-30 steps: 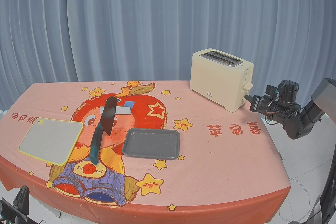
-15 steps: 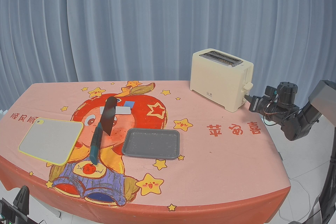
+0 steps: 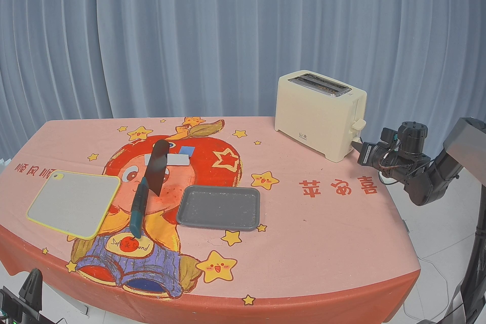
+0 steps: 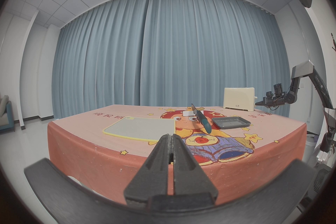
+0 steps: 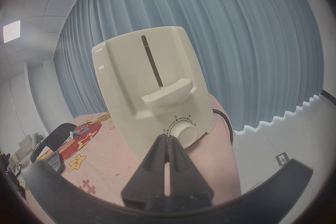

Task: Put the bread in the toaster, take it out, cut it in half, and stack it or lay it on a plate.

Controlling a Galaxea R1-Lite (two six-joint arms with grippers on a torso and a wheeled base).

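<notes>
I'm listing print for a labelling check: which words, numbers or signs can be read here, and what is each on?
"2 3 4 5": numerals around the dial on the toaster, below its lever.
Small dark mark on the toaster's long side: too small to read.
Red characters on the tablecloth, near two edges: upright in the head view, not reliably readable.
Script on the cartoon's sweater: too small.

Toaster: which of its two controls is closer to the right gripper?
The round dial, low on the toaster's end face. The right gripper, shut, ends just beside it; the lever sits higher, on its slot.
</notes>
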